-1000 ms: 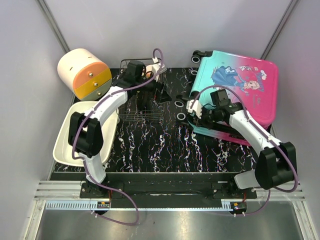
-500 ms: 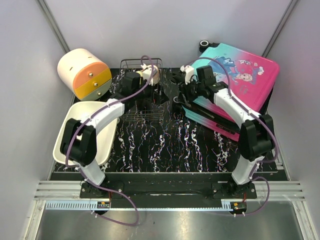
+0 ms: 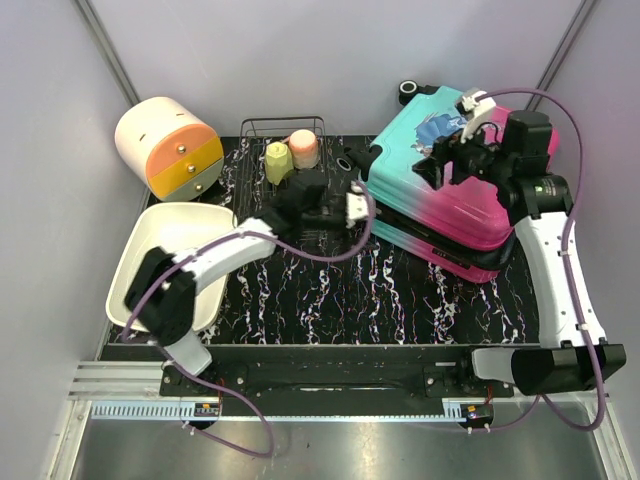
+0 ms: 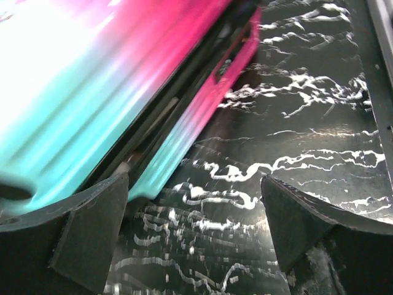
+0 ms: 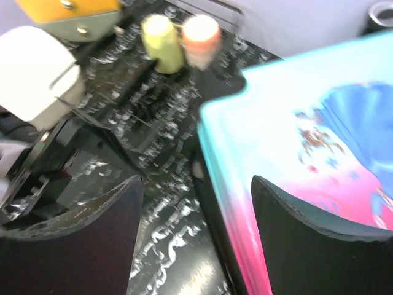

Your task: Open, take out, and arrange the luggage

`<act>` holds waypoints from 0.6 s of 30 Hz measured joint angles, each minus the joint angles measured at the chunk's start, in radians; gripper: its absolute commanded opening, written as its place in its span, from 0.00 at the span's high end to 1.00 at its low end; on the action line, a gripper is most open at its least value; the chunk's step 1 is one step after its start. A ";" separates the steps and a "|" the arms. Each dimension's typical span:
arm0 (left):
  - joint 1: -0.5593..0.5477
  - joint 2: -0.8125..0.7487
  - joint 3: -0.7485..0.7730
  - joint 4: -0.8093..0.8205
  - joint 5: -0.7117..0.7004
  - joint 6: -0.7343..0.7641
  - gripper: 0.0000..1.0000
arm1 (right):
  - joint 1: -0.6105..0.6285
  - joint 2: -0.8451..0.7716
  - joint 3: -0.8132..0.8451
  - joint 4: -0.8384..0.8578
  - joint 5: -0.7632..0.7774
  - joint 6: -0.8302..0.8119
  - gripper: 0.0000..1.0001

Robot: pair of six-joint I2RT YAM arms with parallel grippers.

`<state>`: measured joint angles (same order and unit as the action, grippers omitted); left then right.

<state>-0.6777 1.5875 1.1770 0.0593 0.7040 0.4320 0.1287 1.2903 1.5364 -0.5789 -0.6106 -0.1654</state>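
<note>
The luggage [image 3: 450,205], teal fading to hot pink with a cartoon girl on its lid, lies flat at the back right of the table. A dark gap runs between its two shells [image 4: 159,123]. My left gripper [image 3: 362,205] hangs low at the luggage's left end. It is open, with only table between its fingers [image 4: 191,184], and its left fingertip is close to the teal corner. My right gripper [image 3: 437,165] hovers above the lid's teal end. Its jaws are open and empty, and the lid's edge [image 5: 245,153] lies below them.
A white-and-orange round box [image 3: 168,147] stands at the back left. A white dish [image 3: 135,262] sits in front of it. A wire rack [image 3: 283,128] at the back holds a yellow cup [image 3: 277,160] and a pink cup [image 3: 303,148]. Walls enclose three sides.
My right gripper opened and rose from the luggage's left edge to above the lid. The left arm swung from the wire rack to the luggage's left end. The luggage shifted.
</note>
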 measured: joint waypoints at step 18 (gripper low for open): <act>-0.243 0.582 0.545 -0.201 -0.013 0.436 0.33 | -0.524 -0.045 0.021 -0.472 0.123 -0.335 0.13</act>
<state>-0.9207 2.1693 1.7218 -0.1421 0.6910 0.8684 -0.3950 1.2457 1.5578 -1.0512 -0.4873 -0.4999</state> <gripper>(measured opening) 0.697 0.856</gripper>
